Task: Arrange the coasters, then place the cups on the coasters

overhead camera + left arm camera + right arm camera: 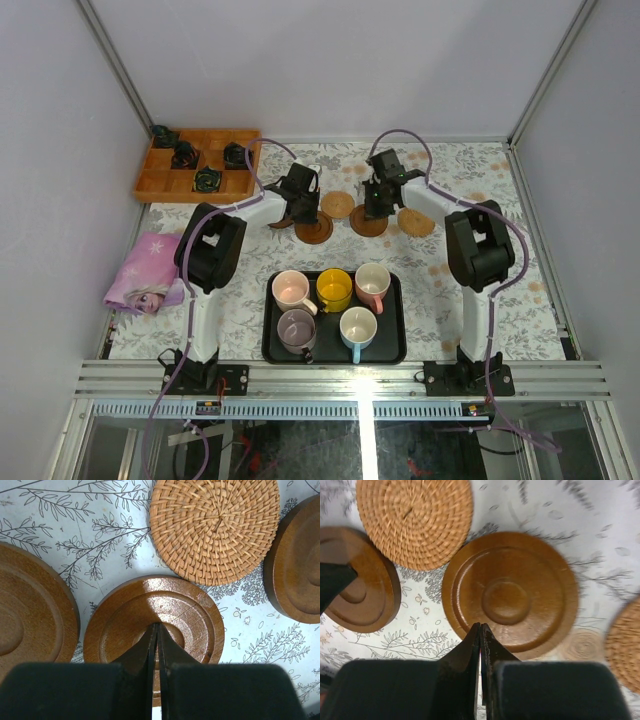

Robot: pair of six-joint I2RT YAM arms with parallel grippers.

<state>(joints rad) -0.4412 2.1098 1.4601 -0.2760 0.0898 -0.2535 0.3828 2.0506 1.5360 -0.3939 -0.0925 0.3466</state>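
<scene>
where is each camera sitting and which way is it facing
Top external: above and behind the arms, looking down at the table, tray and cups; left arm and right arm show.
Left wrist: on the left arm, facing down at the left wooden coaster; left gripper shows, jaws shut.
Right wrist: on the right arm, facing down at the right wooden coaster; right gripper shows, jaws shut.
Shared: both wrist views show the same woven coaster.

We are seeing plain pale walls [340, 60] closing in a table [480, 165] under leaf-printed cloth, light glaring off the aluminium rail [365, 398] along its near edge.
</scene>
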